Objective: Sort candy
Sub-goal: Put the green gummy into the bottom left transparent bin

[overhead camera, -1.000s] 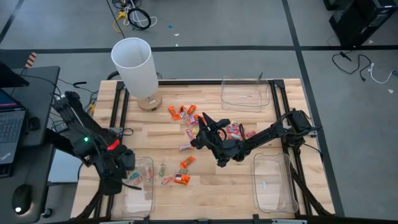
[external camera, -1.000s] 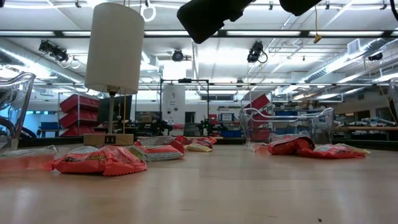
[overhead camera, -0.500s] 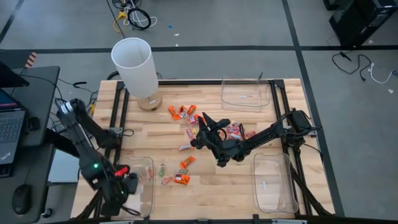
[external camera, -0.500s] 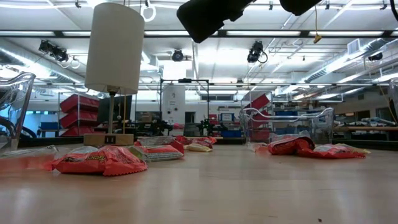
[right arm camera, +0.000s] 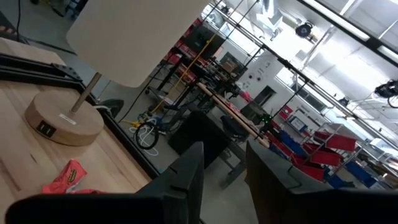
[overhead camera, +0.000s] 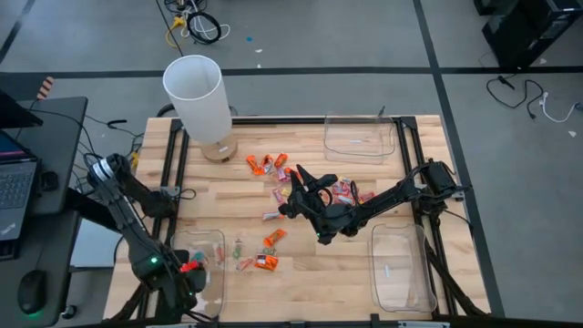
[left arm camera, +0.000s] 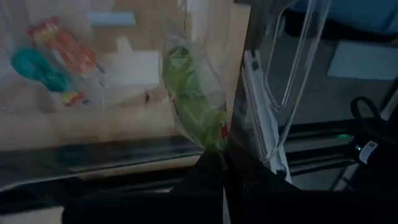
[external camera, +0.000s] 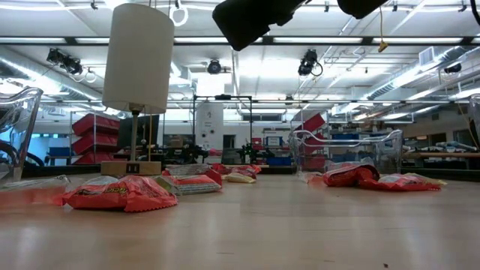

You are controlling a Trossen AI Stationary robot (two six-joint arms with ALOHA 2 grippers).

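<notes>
Near the table's front left corner, the left gripper (overhead camera: 187, 271) is held over a clear tray (overhead camera: 215, 244), its fingers pinched shut on a green-wrapped candy (left arm camera: 194, 99). In the left wrist view that candy is seen hanging lengthwise from the fingertips, with its long axis running straight out from the gripper. Beside it, the tray's upright wall (left arm camera: 273, 93) is seen, and a few wrapped pieces are seen blurred through clear plastic. Whether the candy hangs inside or just outside that wall cannot be told; the coming release is judged to turn on this.

At the table's middle, the right gripper (overhead camera: 293, 193) is poised above the loose candy (overhead camera: 270, 164), with its fingers (right arm camera: 186, 171) parted by a moderate gap and nothing seen between them. Orange pieces are scattered just beside it, toward a white lamp (overhead camera: 196, 96); more lie nearer the front edge. For those toward the lamp the right arm is clearly the nearer. Two further trays are seen on the right side, one at the back (overhead camera: 361, 137) and one at the front (overhead camera: 401, 269).
</notes>
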